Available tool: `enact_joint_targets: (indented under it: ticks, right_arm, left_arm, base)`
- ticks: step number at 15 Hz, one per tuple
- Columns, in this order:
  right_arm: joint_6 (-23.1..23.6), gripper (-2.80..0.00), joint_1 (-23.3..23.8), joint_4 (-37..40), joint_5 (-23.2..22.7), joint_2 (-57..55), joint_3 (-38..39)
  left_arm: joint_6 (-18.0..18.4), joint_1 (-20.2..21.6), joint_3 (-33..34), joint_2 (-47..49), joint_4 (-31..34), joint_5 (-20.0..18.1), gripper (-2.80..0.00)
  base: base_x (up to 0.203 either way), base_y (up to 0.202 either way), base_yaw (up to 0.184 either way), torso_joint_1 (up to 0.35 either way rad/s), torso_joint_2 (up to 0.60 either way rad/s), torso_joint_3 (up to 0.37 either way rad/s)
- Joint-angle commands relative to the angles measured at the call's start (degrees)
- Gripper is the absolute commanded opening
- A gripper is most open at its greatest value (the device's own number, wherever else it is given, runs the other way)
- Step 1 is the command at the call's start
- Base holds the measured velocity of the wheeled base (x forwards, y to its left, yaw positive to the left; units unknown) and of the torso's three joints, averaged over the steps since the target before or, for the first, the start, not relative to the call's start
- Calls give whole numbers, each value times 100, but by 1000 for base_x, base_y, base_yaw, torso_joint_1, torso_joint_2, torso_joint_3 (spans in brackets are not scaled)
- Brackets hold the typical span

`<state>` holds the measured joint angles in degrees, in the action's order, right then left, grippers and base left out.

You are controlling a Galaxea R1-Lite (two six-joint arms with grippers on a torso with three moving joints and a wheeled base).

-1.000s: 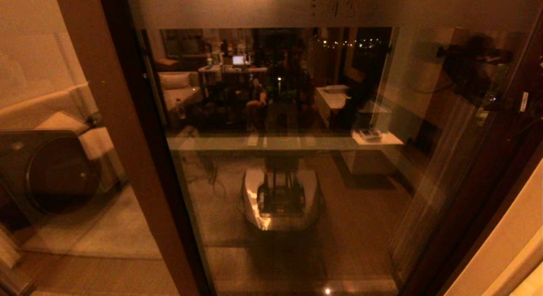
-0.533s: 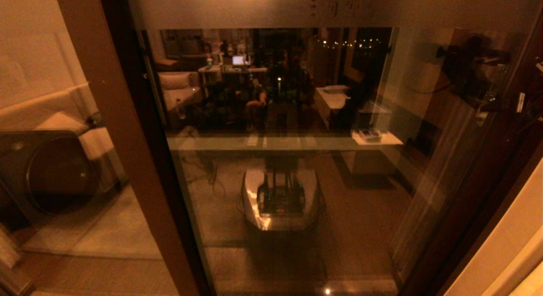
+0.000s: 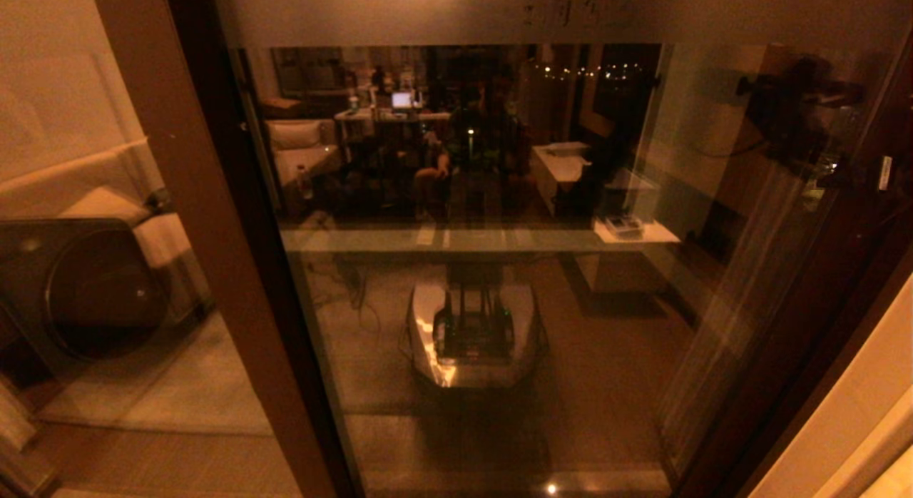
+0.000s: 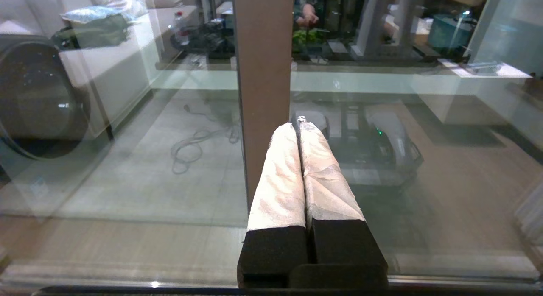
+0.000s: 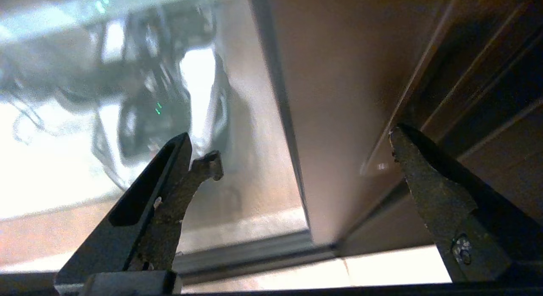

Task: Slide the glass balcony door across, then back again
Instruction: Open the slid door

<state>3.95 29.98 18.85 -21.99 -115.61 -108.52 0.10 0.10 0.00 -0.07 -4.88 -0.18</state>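
Filling most of the head view, the glass balcony door (image 3: 499,270) is a tall reflective pane in a brown frame, with a frosted band (image 3: 499,13) along its top edge. The glass mirrors a lit room and the robot's own base. A brown vertical stile (image 3: 214,270) bounds the pane on the robot's left; beyond it a second glass panel (image 3: 93,198) shows a round dark appliance door (image 3: 85,291). A darker frame member (image 3: 806,327) closes the pane on the robot's right.

In the left wrist view, the left gripper (image 4: 299,125) points straight at a brown upright of the frame (image 4: 263,75), its two white-wrapped fingers (image 4: 282,177) pressed together with nothing between them. The tips lie close to the upright; contact cannot be judged.

In the right wrist view, the right gripper (image 5: 305,152) is spread wide, its dark fingers (image 5: 428,190) set either side of the door's brown edge stile (image 5: 339,96), which stands between them without visibly touching either. The sill (image 5: 254,249) runs below. Only the right arm appears directly in the head view.
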Motion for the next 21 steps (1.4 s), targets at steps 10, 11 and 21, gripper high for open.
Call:
enact_joint_targets:
  ticks: [10, 11, 21]
  right_arm:
    - [192, 0, 114, -331, -294, -44, 173]
    - [140, 0, 114, -337, -324, -116, 95]
    - [-35, 0, 142, -338, -544, -221, -144]
  left_arm:
    - [-1, -2, 193, 7, -5, 1, -280]
    - [-1, -1, 193, 7, -5, 1, -280]
    - [-1, -1, 193, 7, -5, 1, -280]
  base:
    - [0, 0, 0, 0, 0, 0]
    - [0, 0, 0, 0, 0, 0]
    - [0, 0, 0, 0, 0, 0]
